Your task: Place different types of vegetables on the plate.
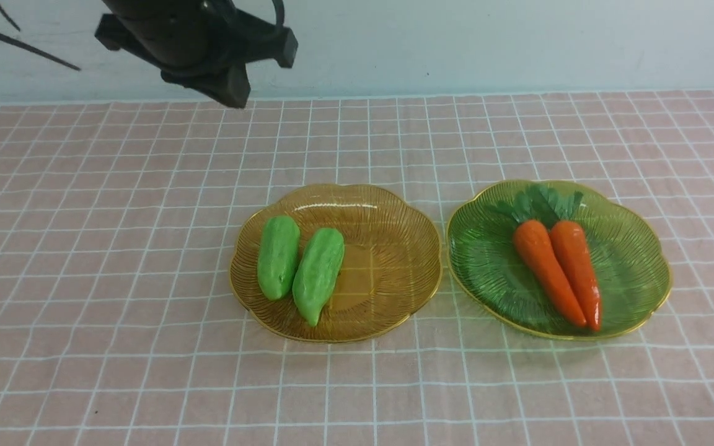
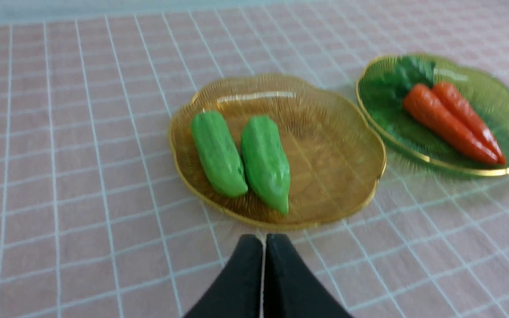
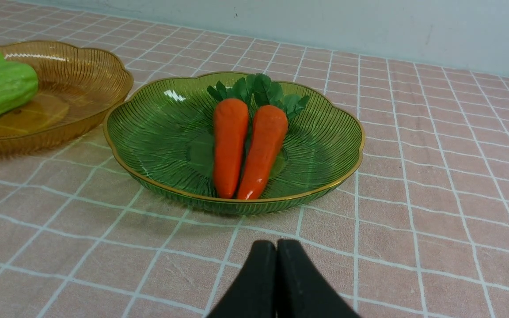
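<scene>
Two green gourds (image 1: 298,266) are lying on the amber plate (image 1: 394,297); right of it, two carrots (image 1: 558,272) are apparently still unmixed. Both pincers, left gripper (image 2: 263,251) and right gripper (image 3: 275,256), are being held closed, empty.

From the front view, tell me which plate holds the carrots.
The green plate, on the robot's right, holds both carrots. The amber plate beside it holds two green cucumbers.

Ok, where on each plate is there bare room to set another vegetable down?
The amber plate is bare on its right half, beside the two cucumbers. The green plate has bare strips either side of the two carrots, which fill its middle; the wider strip is on its left. The gap between the plates is tight.
</scene>
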Motion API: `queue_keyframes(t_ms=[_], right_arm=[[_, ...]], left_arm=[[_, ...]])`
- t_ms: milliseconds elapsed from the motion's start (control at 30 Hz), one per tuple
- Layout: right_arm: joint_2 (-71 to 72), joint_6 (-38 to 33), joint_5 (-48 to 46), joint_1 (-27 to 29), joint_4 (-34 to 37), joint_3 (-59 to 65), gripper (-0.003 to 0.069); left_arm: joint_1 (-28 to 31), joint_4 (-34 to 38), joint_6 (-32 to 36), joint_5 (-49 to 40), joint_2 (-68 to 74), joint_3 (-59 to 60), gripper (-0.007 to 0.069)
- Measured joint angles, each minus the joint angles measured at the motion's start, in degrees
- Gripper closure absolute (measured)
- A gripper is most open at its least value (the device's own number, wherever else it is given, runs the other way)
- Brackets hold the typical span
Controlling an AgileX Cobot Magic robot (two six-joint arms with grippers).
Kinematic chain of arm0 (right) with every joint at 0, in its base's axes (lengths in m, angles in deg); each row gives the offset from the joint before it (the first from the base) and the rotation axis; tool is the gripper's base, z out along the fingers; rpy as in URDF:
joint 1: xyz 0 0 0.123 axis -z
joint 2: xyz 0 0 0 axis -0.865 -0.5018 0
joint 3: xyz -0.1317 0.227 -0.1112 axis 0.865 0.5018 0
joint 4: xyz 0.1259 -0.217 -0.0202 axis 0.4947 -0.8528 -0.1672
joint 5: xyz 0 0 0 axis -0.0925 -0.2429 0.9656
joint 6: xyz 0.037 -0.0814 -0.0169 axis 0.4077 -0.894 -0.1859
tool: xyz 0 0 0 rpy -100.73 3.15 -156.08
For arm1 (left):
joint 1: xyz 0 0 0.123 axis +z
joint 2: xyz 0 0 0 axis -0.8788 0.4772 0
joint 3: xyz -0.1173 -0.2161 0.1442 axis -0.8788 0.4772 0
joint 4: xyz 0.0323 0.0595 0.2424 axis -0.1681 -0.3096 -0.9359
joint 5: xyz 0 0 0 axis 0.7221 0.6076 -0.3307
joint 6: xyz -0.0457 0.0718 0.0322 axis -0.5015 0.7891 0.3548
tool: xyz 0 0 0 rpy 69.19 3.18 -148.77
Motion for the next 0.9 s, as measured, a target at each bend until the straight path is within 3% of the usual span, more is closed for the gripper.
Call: queue_keyframes(t_ms=[133, 600, 900], right_arm=[[0.0, 0.0, 0.0, 0.0, 0.0, 0.0, 0.0676], [0.0, 0.0, 0.0, 0.0, -0.1, 0.0, 0.0676], [0.0, 0.0, 0.0, 0.0, -0.1, 0.0, 0.0676]], left_arm=[[0.0, 0.5, 0.0, 7.9, -5.4, 6.1, 0.0628], [0.5, 0.6, 2.2, 10.2, -7.6, 11.3, 0.0628], [15.8, -4.8, 2.1, 14.3, -20.8, 25.7, 0.0628]])
